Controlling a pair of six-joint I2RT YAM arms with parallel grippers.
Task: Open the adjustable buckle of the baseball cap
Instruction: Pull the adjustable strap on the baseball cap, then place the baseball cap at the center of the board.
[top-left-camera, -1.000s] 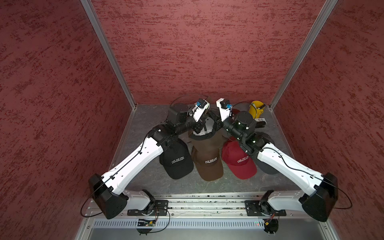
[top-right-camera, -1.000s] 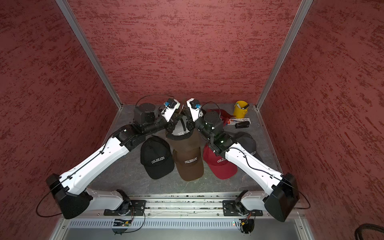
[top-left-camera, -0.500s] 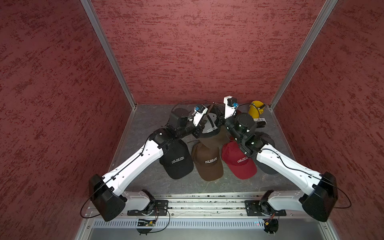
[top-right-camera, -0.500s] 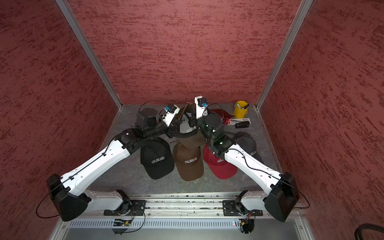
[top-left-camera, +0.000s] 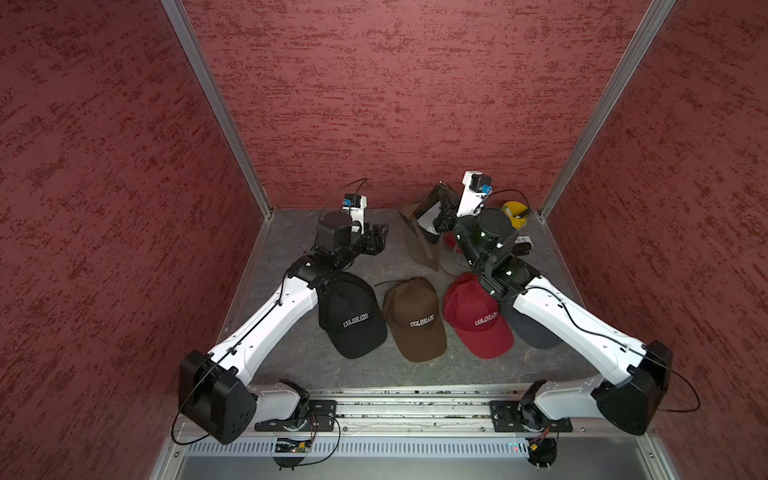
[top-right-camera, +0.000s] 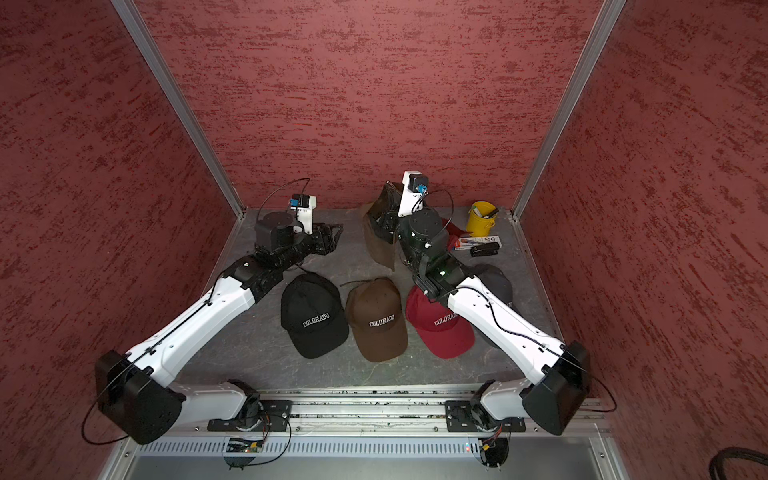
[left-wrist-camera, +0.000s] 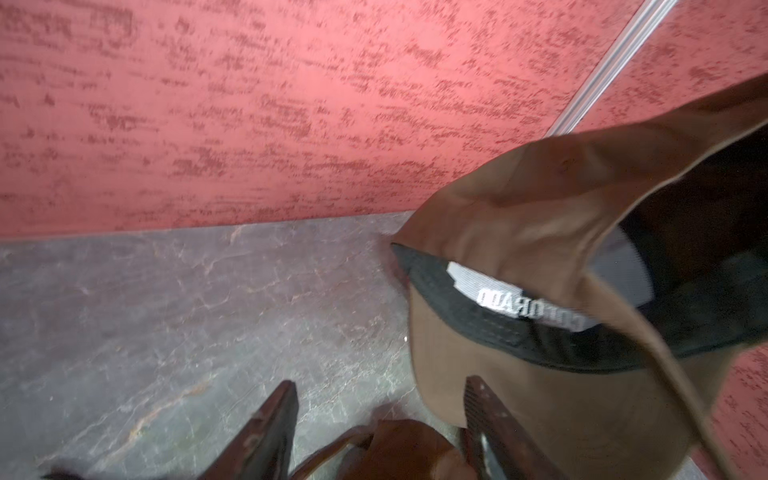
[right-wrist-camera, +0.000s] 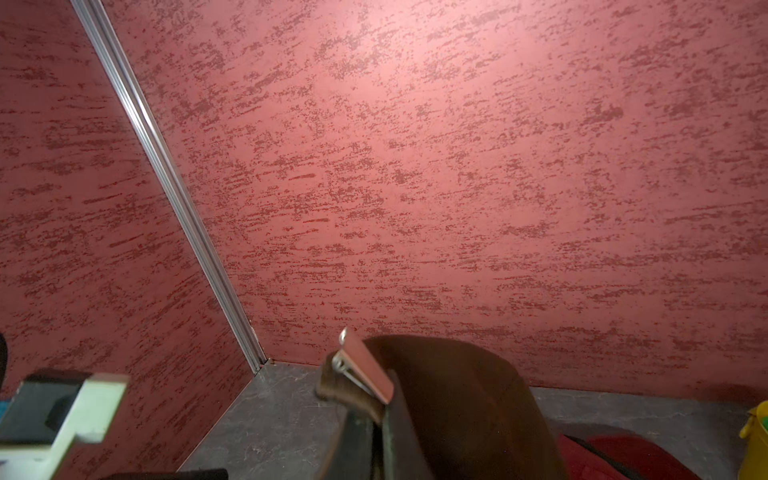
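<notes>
Brown fabric cap (top-left-camera: 419, 245) pinched by right gripper (right-wrist-camera: 376, 415) | flat metal buckle (right-wrist-camera: 365, 368) | left gripper (left-wrist-camera: 380, 386) spread

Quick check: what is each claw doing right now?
Left claw: open, holding nothing.
Right claw: closed on the strap of the lifted brown cap, near the buckle.

Both arms, the left arm (top-left-camera: 286, 320) and the right arm (top-left-camera: 582, 328), had smooth white shells with small dark screw holes, and a thin black cable (top-left-camera: 254, 326) lay along each shell. The shoulder housings (top-left-camera: 216, 399) were black and boxy; the wrist motors (top-left-camera: 492, 226) were black cylinders. Each wrist carried a white camera bracket (top-left-camera: 473, 191) with a blue part. The left gripper (left-wrist-camera: 380, 384) had dark fingers (left-wrist-camera: 274, 428) – one was ribbed on its inner face
</notes>
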